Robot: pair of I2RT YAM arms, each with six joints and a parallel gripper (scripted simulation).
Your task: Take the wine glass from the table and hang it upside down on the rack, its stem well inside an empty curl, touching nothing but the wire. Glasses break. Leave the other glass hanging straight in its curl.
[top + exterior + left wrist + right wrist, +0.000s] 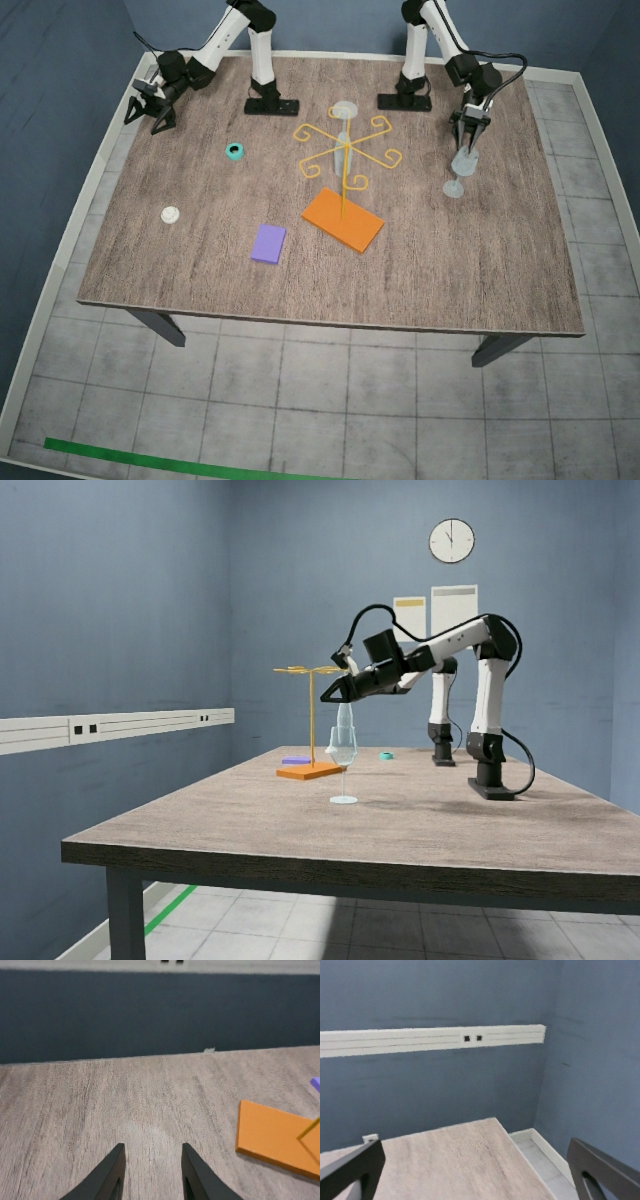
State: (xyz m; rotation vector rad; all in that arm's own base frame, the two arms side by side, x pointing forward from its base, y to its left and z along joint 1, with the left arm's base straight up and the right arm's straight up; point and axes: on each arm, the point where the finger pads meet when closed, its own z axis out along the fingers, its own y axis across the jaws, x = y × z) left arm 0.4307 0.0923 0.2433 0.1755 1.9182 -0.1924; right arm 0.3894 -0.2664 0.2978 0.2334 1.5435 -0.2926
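Wine glass [464, 164] [343, 757] upright on wooden surface [439, 268] [232, 821] [75, 1110] [460, 1160]. Left hand [464, 149] [322, 700] [153, 1146] above its bowl, fingers partly apart, nothing between them. Beyond, orange-based wire rack [343, 196] [312, 717] [272, 1132]; other glass [342, 157] [344, 715] hangs upside down from one curl. Purple block [268, 243] [295, 760] [316, 1083] near rack base. Farther, teal ring [228, 153] [386, 757]; right hand [140, 127] [477, 1143] well away, fingers wide apart, holding nothing.
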